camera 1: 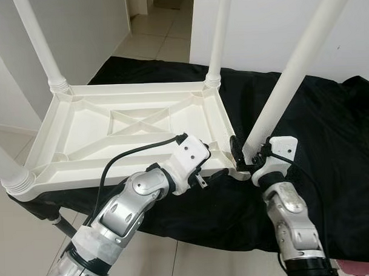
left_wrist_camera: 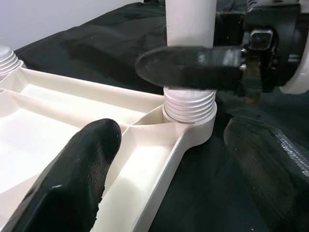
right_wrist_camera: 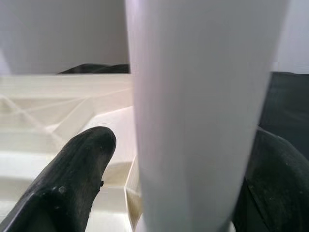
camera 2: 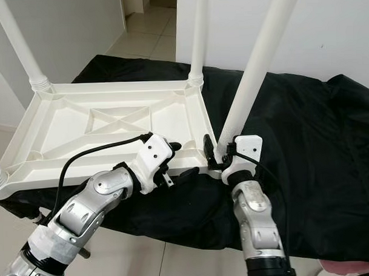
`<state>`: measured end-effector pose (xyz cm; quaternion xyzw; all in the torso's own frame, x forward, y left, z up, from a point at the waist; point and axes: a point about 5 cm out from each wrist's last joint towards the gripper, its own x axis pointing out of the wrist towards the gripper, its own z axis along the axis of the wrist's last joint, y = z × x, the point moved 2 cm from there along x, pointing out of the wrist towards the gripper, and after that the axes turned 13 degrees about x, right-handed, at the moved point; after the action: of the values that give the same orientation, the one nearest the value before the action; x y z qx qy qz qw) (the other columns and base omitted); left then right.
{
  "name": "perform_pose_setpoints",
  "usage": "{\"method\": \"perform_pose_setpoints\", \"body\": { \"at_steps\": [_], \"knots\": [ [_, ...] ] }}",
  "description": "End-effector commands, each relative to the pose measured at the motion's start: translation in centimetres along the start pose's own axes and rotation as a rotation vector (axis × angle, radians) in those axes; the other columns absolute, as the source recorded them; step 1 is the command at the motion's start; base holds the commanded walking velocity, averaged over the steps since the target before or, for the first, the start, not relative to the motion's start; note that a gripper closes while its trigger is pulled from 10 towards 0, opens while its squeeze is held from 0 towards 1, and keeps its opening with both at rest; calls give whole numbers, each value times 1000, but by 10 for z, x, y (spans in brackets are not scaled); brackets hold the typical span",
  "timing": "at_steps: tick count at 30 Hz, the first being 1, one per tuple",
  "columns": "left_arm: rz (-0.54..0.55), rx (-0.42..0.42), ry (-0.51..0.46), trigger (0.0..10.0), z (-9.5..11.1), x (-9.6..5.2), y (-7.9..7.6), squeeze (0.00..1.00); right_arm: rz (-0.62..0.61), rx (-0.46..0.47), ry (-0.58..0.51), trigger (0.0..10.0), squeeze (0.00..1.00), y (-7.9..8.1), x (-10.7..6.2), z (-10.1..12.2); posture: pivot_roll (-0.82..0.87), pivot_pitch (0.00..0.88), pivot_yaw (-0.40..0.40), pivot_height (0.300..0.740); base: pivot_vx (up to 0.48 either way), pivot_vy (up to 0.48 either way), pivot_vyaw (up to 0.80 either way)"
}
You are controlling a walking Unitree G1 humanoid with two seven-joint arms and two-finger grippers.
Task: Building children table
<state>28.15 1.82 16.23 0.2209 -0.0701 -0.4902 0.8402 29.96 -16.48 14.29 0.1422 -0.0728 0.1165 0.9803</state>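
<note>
The white plastic children table (camera 1: pixel 129 125) lies upside down on a black cloth (camera 1: pixel 330 151), three legs already standing up from its corners. The fourth leg (camera 1: pixel 280 92) sits in the corner socket at about 5 o'clock on the tabletop, its threaded collar (left_wrist_camera: pixel 189 104) partly exposed. The right end effector (camera 1: pixel 249 161) is open around this leg just above the socket. The left end effector (camera 1: pixel 217 173) is spread, straddling the tabletop's edge beside that corner.

Judged risk: the leg leans, so turning it could cross-thread the collar, or the smooth tube could slip through the fingers.

No brand, label or writing is readable.
</note>
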Motion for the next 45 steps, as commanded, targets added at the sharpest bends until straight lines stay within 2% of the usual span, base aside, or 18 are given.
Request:
{"method": "perform_pose_setpoints", "body": {
  "at_steps": [1,3,5,7,14,16,19,20,22,23,25,26,28,34,35,38,39,45],
  "knots": [
    [-99,15,-29,10000,5,0,-6,0,34,11,12,10000,0,-3,0,-2,-52,0,-19,740,0,0,0],
    [-103,22,-29,10000,5,1,-7,0,100,-12,41,10000,0,-9,3,-1,-52,0,-16,740,0,0,0],
    [-103,22,-29,10000,5,1,-7,0,100,-12,41,10000,0,-9,3,-1,-52,0,-16,740,0,0,0],
    [-99,36,-29,10000,5,2,-9,0,191,-47,93,10000,0,-15,12,-2,-49,0,-15,740,0,0,0],
    [-95,57,-25,10000,3,3,-12,0,281,-46,118,10000,0,-15,21,0,-42,0,-17,740,0,0,0],
    [-85,76,-14,10000,-1,3,-14,0,346,-34,157,10000,0,-13,26,-4,-39,0,-21,740,0,0,0],
    [-72,97,4,10000,-6,4,-14,0,370,-45,178,10000,0,-13,29,-9,-36,0,-24,740,0,0,0],
    [-74,103,17,10000,-10,4,-15,0,374,-41,180,6353,0,-13,30,-9,-36,0,-24,740,0,0,0],
    [-76,107,27,10000,-13,4,-17,0,376,-37,181,6353,0,-13,30,-10,-36,0,-24,740,0,0,0],
    [-82,87,29,10000,-16,3,-18,0,377,-34,182,1608,0,-14,31,-11,-36,0,-25,740,0,0,0],
    [-86,72,30,10000,-18,3,-19,0,378,-33,183,1608,0,-15,31,-12,-36,0,-25,740,0,0,0],
    [-75,71,33,10000,-20,3,-19,0,378,-34,184,0,0,-16,32,-12,-36,0,-26,740,0,0,0],
    [-59,41,33,10000,-24,4,-20,0,367,-21,189,0,0,-19,30,-15,-38,0,-25,740,0,0,0],
    [-32,53,39,10000,-27,4,-19,0,353,-18,191,0,0,-22,28,-17,-39,0,-23,740,0,0,0],
    [-17,70,42,10000,-29,4,-18,0,321,-14,189,4078,0,-24,25,-20,-45,0,-21,740,0,0,0],
    [-13,72,40,10000,-29,4,-17,0,311,-10,187,4078,0,-25,24,-21,-45,0,-23,740,0,0,0],
    [-8,77,37,10000,-29,4,-16,0,295,-15,190,10000,0,-26,24,-22,-45,0,-23,740,0,0,0],
    [3,84,34,10000,-29,4,-14,0,200,-33,193,10000,0,-26,21,-27,-51,0,-22,740,0,0,0]
  ]
}}
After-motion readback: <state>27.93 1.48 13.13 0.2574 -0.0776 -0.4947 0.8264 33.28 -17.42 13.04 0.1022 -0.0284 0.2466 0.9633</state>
